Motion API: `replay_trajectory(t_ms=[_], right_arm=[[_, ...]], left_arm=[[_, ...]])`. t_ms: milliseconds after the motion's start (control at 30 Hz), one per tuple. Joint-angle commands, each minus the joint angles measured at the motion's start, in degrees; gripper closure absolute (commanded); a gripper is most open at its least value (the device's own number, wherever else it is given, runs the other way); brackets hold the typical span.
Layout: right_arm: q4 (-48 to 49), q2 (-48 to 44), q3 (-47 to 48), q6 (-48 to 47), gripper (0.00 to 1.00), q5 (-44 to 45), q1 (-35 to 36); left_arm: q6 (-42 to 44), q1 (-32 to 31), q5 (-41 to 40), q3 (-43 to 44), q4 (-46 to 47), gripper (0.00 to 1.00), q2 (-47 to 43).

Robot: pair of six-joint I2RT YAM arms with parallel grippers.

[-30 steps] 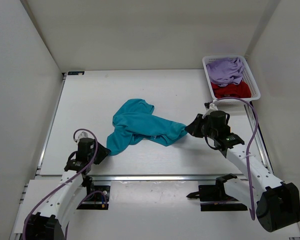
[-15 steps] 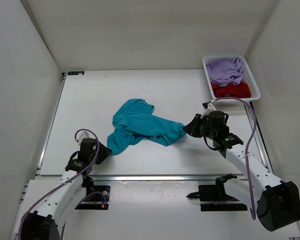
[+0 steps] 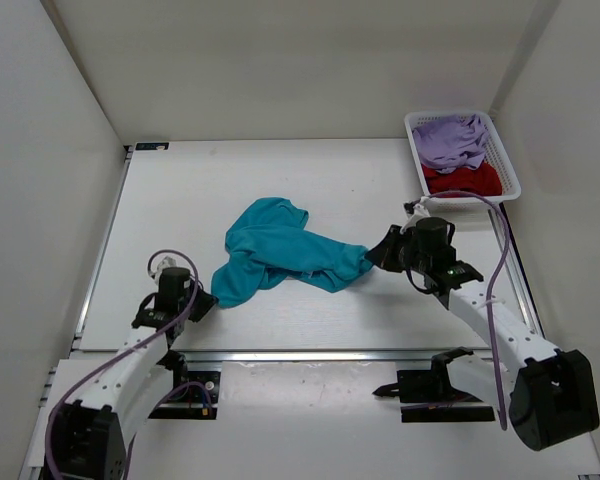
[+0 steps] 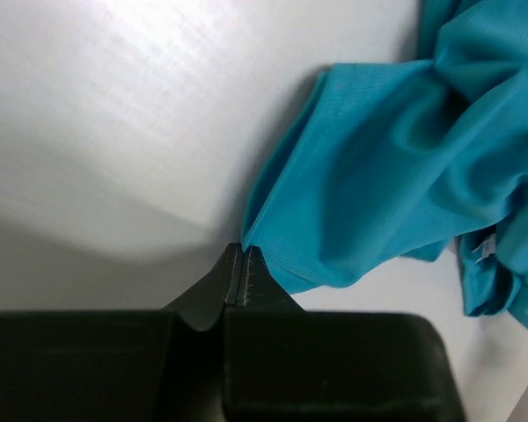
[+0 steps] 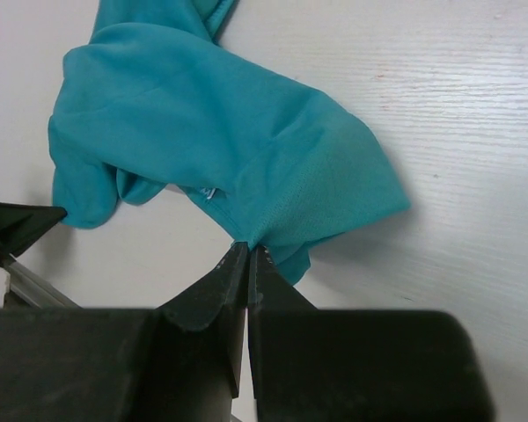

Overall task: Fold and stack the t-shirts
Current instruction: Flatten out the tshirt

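The teal t-shirt lies crumpled across the middle of the table. My left gripper is shut on its near left corner; the left wrist view shows the jaws pinched on the teal edge. My right gripper is shut on the shirt's right end; the right wrist view shows the closed tips holding the teal cloth. The lavender t-shirt and the dark red t-shirt lie in the white mesh basket at the back right.
White walls enclose the table on the left, back and right. A metal rail runs along the table's near edge, with the arm bases below it. The basket stands against the right wall.
The left gripper has closed on the shirt's corner. The right gripper has stayed almost in place. The teal shirt is stretched a little more on its left side.
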Motion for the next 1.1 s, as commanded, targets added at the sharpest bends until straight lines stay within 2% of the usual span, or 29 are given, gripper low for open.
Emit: replay_trajectory(t_ms=[0,33,133,200,233,300,333,433,500,567,633,767,833,933,1067], right_arm=[[2.9,4.3,8.1,1.0,1.00,-1.0,-1.9],[3.4,7.2,9.7,1.1,1.00,-0.8,-3.0],[0.0,19.1,26.3,0.5,1.00,-4.0,-6.6],[-4.4,25.6,46.1,0.2,1.00,-6.6,-8.5],[-9.2,29.9,51.9,0.0,1.00,-7.0,-9.1],[-17.6,35.3,76.7,-3.3,1.00,-5.6,-8.2],[-22.7,38.4,88.3,-4.6,1.00,-4.1,-7.5],[-30.8,43.8,107.1,-3.3,0.99,-7.7,-9.2],[-31.3,41.7,104.6,-3.4,1.00,-9.7,-11.2],[-26.0,36.0,93.4,-3.0,1.00,-10.6,-12.0],[-19.3,29.2,73.2,-1.6,1.00,-11.3,-13.8],[-9.8,19.4,48.8,1.1,1.00,-15.0,-17.5],[-9.0,17.7,43.5,1.4,1.00,-15.7,-20.7],[-8.2,16.3,39.5,0.7,1.00,-16.9,-21.7],[-10.2,17.6,42.7,-1.1,0.99,-13.6,-19.7]], left_arm=[[3.6,1.8,1.0,9.8,5.4,1.00,6.1],[4.6,2.8,1.4,14.8,6.4,1.00,10.3],[5.3,6.0,5.7,30.0,7.6,1.00,21.0],[5.6,7.9,9.4,42.7,6.2,1.00,26.5],[5.5,9.6,10.6,46.0,5.4,1.00,27.5],[4.9,13.7,14.7,55.9,3.2,1.00,30.0],[3.9,16.8,17.3,57.4,3.2,1.00,30.2],[1.8,23.2,22.0,60.7,4.5,1.00,29.2],[2.8,24.8,22.5,60.4,3.9,1.00,28.2],[2.8,24.6,21.3,58.7,4.4,1.00,26.8],[2.1,24.9,22.6,55.9,5.8,1.00,25.7],[2.3,25.1,22.3,53.4,6.1,1.00,24.4],[2.6,24.4,21.6,53.5,6.0,1.00,23.5],[2.3,24.2,21.7,53.1,5.9,1.00,23.0],[3.0,23.3,20.6,51.8,6.1,1.00,23.3]])
